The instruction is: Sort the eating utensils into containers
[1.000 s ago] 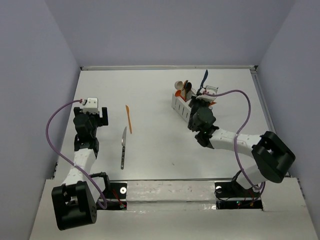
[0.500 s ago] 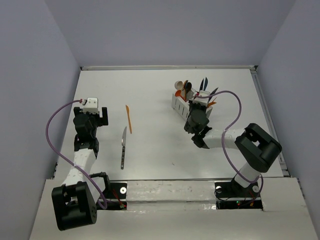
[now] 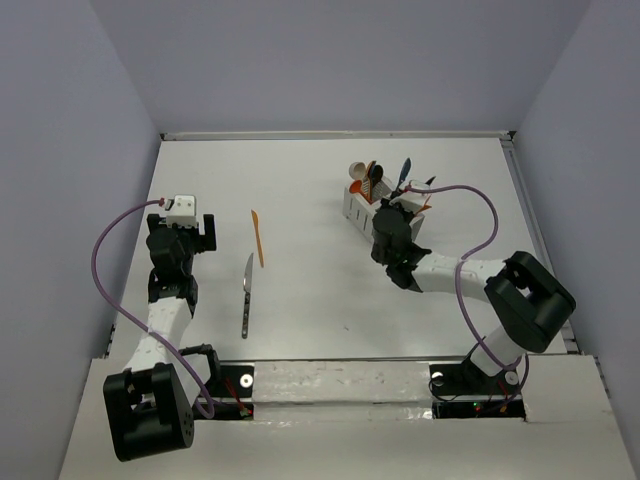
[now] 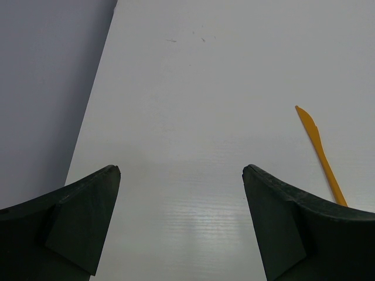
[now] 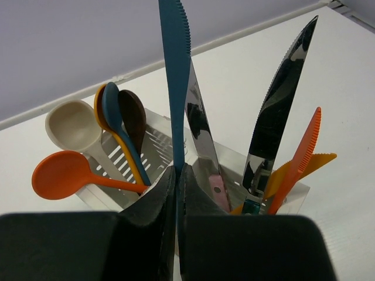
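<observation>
- Right arm: folded low beside the caddy [image 3: 360, 207], right claw [image 5: 177, 175] pinched on the blue knife [image 5: 174, 76] low down, blade upright at the caddy's knife half.
- Left arm: well left of the caddy, left claw [image 4: 181, 175] wide, holding nothing.
- Steel knife [image 3: 246, 296], flat, left of the caddy: likely stiff and slick; best pinched mid-handle.
- Orange knife [image 4: 321, 155], flat, left of the caddy: light, probably bendy.

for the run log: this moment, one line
right gripper shut on blue knife at caddy | left gripper open | orange knife, silver knife unsorted
</observation>
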